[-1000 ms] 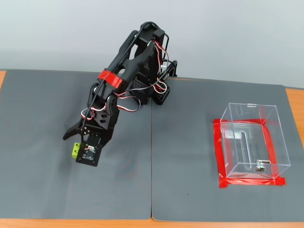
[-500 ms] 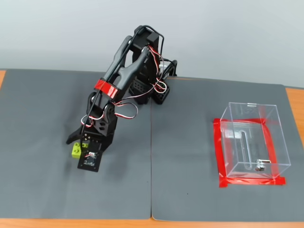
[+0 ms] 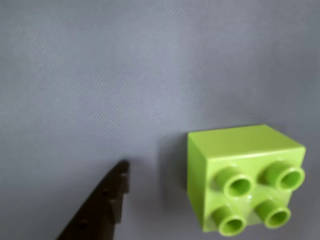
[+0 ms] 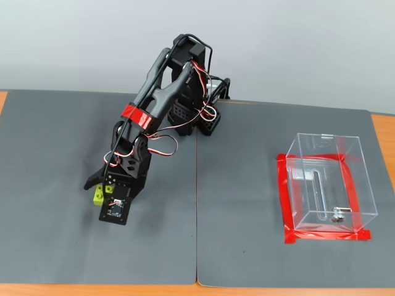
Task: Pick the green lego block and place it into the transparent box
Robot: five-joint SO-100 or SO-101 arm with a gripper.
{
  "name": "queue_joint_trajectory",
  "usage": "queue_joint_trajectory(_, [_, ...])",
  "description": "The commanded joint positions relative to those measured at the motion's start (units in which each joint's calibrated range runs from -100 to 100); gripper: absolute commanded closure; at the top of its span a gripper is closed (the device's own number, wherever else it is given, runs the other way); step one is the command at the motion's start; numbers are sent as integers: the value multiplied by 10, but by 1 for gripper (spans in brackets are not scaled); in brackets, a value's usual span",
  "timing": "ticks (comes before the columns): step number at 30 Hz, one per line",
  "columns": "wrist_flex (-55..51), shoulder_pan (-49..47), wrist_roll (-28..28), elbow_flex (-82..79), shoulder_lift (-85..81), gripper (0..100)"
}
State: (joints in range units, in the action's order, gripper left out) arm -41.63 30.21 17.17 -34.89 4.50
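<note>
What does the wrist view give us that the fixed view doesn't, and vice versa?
Wrist view only: the four studs of the green lego block close up, and one dark toothed finger standing apart from it, not touching.

Fixed view only: the whole arm, the transparent box far to the right with red tape at its base and a small metal piece inside, the orange table.

Both: the block on the grey mat, with the pincer open around it.

One green lego block (image 4: 99, 195), one transparent box (image 4: 329, 182) holding a single small metal piece (image 4: 337, 215), two grey mats (image 4: 278, 185) and one arm (image 4: 157, 105) — nothing was doubled besides the mats.
</note>
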Motion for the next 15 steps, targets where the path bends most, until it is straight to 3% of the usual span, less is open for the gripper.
queue_joint_trajectory(1, [7,17,4,16,-6,57])
queue_joint_trajectory(15, [11,38,12,19,-5,57])
